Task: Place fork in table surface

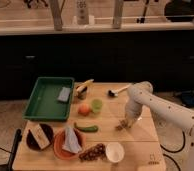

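My gripper [123, 125] hangs from the white arm that reaches in from the right. It is down at the table surface [140, 141], in the right middle part, right of the green pepper [86, 128]. The fork does not show on its own anywhere on the tan tabletop. The gripper's tip hides whatever lies at that spot, so I cannot tell whether the fork is in it.
A green tray [40, 105] holding a grey sponge [64, 94] stands at the back left. A dark-headed utensil [117, 91] lies at the back. An orange fruit [83, 108], a green cup [96, 105], an orange plate [60, 148], a dark bowl [39, 136] and a white cup [114, 151] stand left and front.
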You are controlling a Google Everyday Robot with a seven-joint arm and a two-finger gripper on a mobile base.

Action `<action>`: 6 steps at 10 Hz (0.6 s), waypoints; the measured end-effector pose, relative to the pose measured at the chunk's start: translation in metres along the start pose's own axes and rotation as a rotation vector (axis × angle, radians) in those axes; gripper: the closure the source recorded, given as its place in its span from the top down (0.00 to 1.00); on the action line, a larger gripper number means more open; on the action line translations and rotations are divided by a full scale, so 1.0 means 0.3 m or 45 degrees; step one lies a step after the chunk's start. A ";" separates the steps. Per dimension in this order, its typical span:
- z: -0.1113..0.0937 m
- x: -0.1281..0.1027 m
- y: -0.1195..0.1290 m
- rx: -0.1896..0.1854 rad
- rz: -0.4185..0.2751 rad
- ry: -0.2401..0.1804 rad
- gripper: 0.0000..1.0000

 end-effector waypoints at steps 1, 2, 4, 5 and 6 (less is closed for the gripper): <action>-0.004 0.002 -0.001 0.004 -0.002 -0.002 0.00; -0.025 0.005 -0.019 0.028 -0.011 -0.001 0.00; -0.110 0.003 -0.040 0.071 -0.022 -0.010 0.00; -0.171 0.001 -0.051 0.097 -0.030 -0.015 0.00; -0.206 -0.002 -0.058 0.110 -0.035 -0.016 0.00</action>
